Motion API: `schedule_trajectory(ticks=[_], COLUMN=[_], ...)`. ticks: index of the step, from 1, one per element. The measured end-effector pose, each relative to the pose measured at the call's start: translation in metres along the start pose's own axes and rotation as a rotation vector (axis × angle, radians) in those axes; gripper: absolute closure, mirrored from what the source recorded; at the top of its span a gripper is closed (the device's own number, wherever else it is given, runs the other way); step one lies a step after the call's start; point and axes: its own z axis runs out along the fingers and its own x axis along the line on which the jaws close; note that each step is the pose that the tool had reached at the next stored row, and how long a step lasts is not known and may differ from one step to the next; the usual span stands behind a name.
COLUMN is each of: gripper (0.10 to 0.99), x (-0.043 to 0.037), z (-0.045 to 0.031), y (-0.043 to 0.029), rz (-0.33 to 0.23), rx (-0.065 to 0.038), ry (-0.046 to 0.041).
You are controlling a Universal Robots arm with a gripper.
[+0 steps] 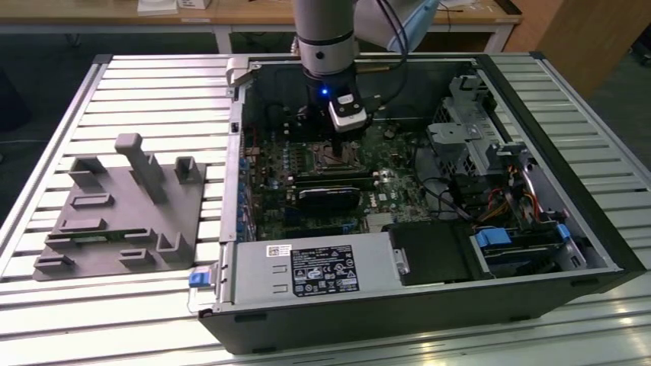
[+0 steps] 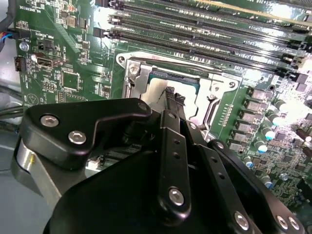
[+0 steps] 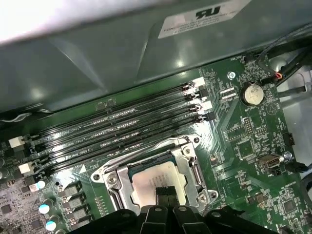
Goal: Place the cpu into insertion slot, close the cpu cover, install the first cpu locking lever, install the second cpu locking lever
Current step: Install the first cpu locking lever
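While the slatted grey metal surface (image 1: 152, 84) carries the open black computer case (image 1: 407, 320), the arm (image 1: 323, 38) reaches into it at the exterior view's upper middle. On the green circuit board (image 3: 253, 161), the square silver-rimmed insertion slot (image 3: 105, 176) holds the pale silver-beige cpu (image 3: 146, 180), and the thin silvery cpu cover (image 3: 187, 168) seems to lie down around it. The black pincer (image 3: 169, 191), tips pressed together on nothing, hangs over the chip's face. Cover closing looks in hand; further motion calls for light, square pressure.
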Motion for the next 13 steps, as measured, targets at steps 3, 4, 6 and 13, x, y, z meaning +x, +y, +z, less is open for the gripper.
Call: schedule_trajectory(ticks=[3, 4, 6, 13], gripper=[0.980, 0.980, 0.980, 0.980], x=[-0.0010, -0.0014, -0.0022, -0.0036], z=[-0.0063, -0.0086, -0.0136, -0.0219], y=[0.0000, 0.0000, -0.0001, -0.0002], rz=[0.000, 0.000, 0.000, 0.000], rx=[0.000, 0.000, 0.000, 0.000], ry=[-0.0001, -0.0001, -0.0001, -0.0001])
